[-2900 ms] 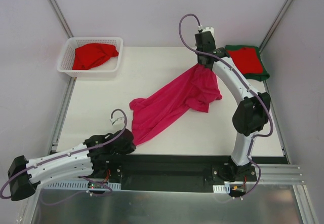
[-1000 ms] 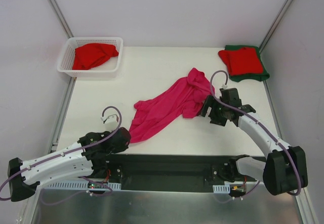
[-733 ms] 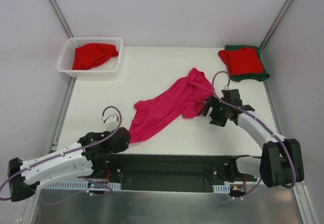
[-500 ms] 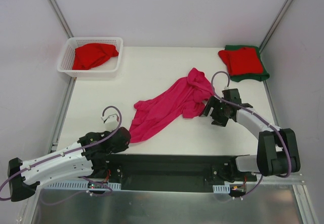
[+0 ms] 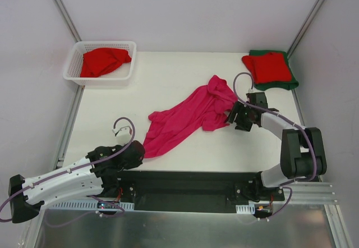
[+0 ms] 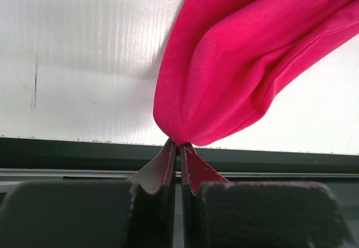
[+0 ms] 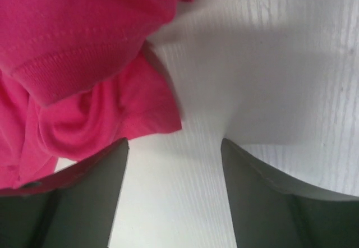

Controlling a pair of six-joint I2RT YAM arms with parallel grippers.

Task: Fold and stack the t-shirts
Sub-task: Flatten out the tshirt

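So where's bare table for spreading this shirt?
Bare: between the white plastic lattice basket and the magenta cloth t-shirt; also from the right end effector to the near edge. Crowded: far right corner, folded red and green shirts.

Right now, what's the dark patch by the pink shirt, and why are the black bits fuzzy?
Right wrist view: a soft shadow on the table beside the shirt; the right gripper looks blurred, probably too near the lens. Left wrist view: shirt weave sharp, left gripper dark and soft.

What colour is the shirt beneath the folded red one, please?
The bottom shirt is dark green; top external view.
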